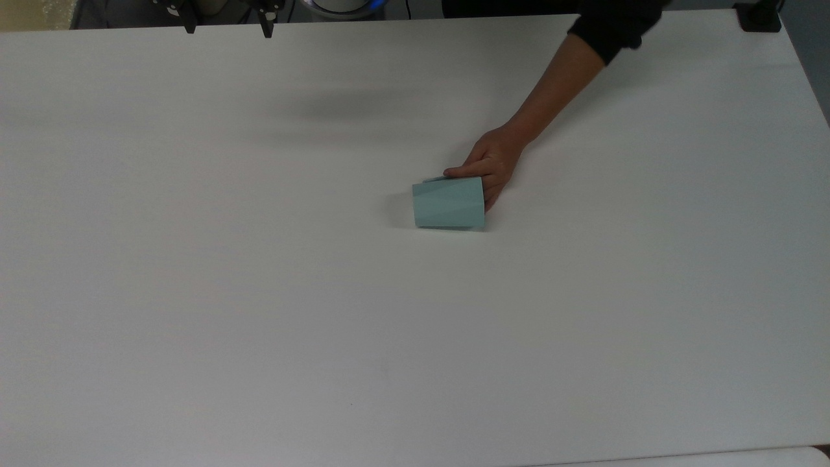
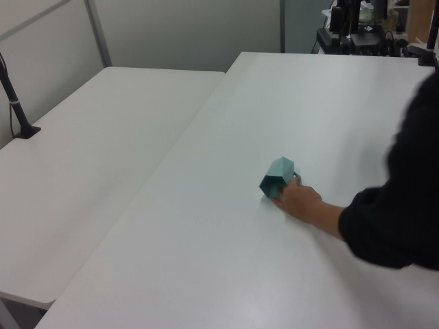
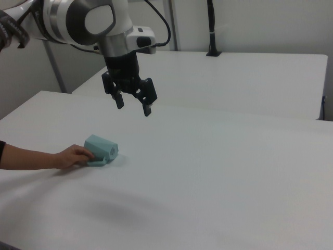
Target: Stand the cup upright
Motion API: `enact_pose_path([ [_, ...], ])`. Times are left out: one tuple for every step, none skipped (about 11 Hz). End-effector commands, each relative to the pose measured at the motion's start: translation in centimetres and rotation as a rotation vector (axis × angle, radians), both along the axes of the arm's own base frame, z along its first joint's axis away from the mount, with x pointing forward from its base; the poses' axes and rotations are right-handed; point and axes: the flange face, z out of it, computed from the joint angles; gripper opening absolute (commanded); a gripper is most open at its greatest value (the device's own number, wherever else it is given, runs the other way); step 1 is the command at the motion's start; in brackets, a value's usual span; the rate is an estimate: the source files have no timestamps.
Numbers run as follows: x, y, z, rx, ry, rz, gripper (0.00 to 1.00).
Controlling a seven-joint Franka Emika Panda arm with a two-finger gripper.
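The pale teal faceted cup (image 1: 449, 203) lies on its side near the middle of the white table (image 1: 259, 324). A person's hand (image 1: 494, 163) rests against it from the top view's right. The left view has the cup (image 2: 276, 177) with the hand (image 2: 300, 201) at its right. In the right view the cup (image 3: 102, 149) lies beside the hand (image 3: 73, 156). My gripper (image 3: 133, 107) hangs open high above the table, up and to the right view's right of the cup, with nothing between its fingers. Its fingertips (image 1: 189, 27) poke in at the top view's upper edge.
A dark-sleeved arm (image 1: 570, 71) reaches in from the top view's upper right. A second white table (image 2: 82, 178) adjoins on the left view's left. A black clamp post (image 1: 758, 18) stands at the table's far corner.
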Motion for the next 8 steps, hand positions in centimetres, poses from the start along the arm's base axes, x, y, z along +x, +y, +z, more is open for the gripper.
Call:
enact_pose_path([
  [-0.3, -0.4, 0.1, -0.030, 0.010, 0.016, 1.00],
  [-0.3, -0.6, 0.0, -0.031, 0.013, 0.033, 1.00],
  [-0.5, -0.9, -0.2, -0.031, 0.027, 0.065, 1.00],
  [-0.5, -0.8, -0.2, -0.031, 0.025, 0.057, 1.00],
  [-0.5, -0.9, -0.2, -0.031, 0.028, 0.054, 1.00],
  [-0.6, -0.8, -0.4, -0.030, 0.033, 0.054, 1.00],
  [-0.5, -0.3, -0.3, -0.031, 0.030, 0.052, 1.00],
  [-0.3, 0.7, -0.3, -0.033, 0.028, 0.034, 1.00],
])
